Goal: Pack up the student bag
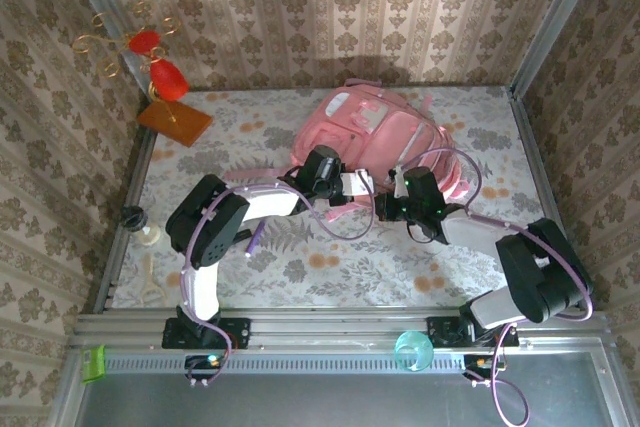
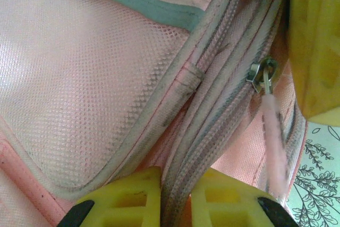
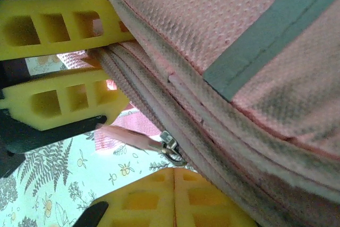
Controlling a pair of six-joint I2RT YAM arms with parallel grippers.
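**Two pairs of fingers on a large soft pink fabric student bag (image 1: 385, 132)**

The student bag lies on the floral-patterned surface (image 1: 300, 267); the yellow left fingers (image 2: 151, 198), at the bag's near edge, are almost closed, pinching its zip seam (image 2: 212, 126) between them; the right fingers (image 3: 174, 200), just beside that seam, are pressed together with nothing seen between them; a small metal zip slider (image 3: 170, 147) with a pink pull tab (image 3: 125, 135) hangs just beside them.
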